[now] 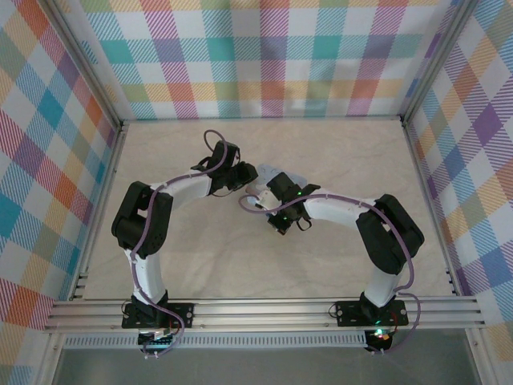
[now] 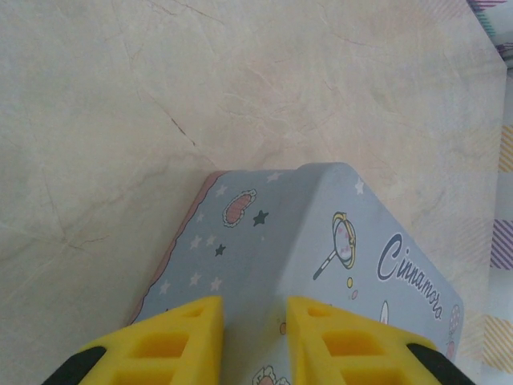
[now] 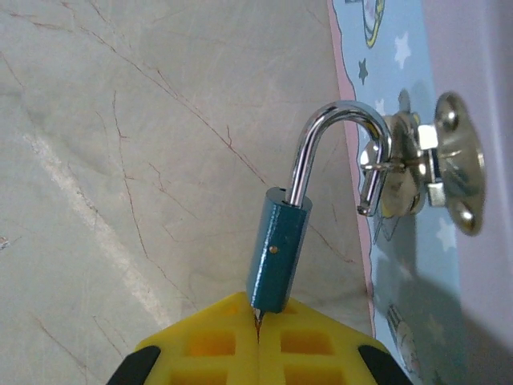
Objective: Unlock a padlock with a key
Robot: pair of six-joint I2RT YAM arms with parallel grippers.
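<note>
A beige, marble-veined worktop (image 1: 337, 152) lies between plaid walls. On it is a pastel-blue printed tin box (image 2: 321, 241) with a shiny metal clasp (image 3: 449, 160). The padlock (image 3: 276, 249), a small teal cylinder, hangs by its open chrome hook from that clasp. Its base touches the right hand (image 3: 258, 311), whose yellow fingers are closed on the thin key (image 3: 257, 318). The left hand (image 2: 255, 313) straddles the tin, fingers slightly apart; I cannot tell whether it grips.

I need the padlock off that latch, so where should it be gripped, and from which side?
Grip the padlock by its blue body, coming from the open table side, left in the right wrist view; its shackle hooks the latch on the tin box.
</note>
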